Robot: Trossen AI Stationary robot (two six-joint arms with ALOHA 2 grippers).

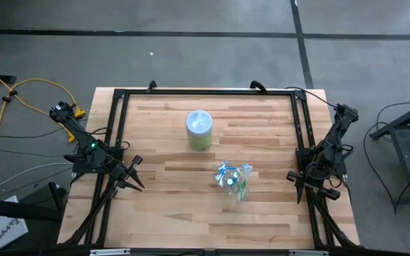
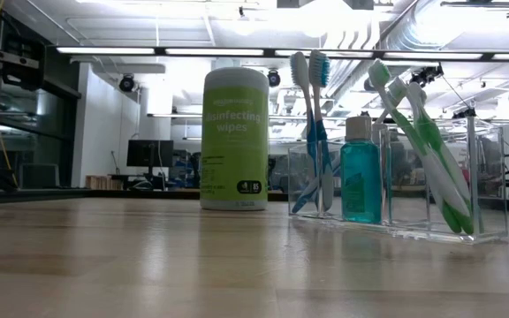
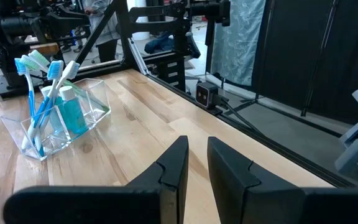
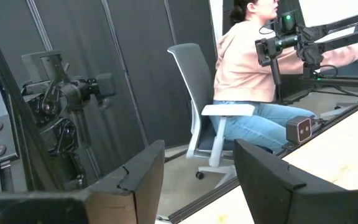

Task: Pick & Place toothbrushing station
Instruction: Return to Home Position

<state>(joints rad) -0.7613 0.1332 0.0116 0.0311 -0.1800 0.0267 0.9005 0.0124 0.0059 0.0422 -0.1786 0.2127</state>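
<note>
Left gripper (image 1: 139,174), narrowly parted, and right gripper (image 1: 295,185), wide apart, both grasp nothing; the clear container (image 1: 234,179) stands between them, nearer the right.

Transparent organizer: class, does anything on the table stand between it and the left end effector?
Nothing visible does. Only bare table lies between the left end effector and the transparent organizer. The wipes canister stands well to one side of that line.

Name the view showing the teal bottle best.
The low view: the teal bottle stands close, side-on, in the clear organizer. Left wrist view shows it farther off; high view, a speck; right wrist view, nothing.
</note>
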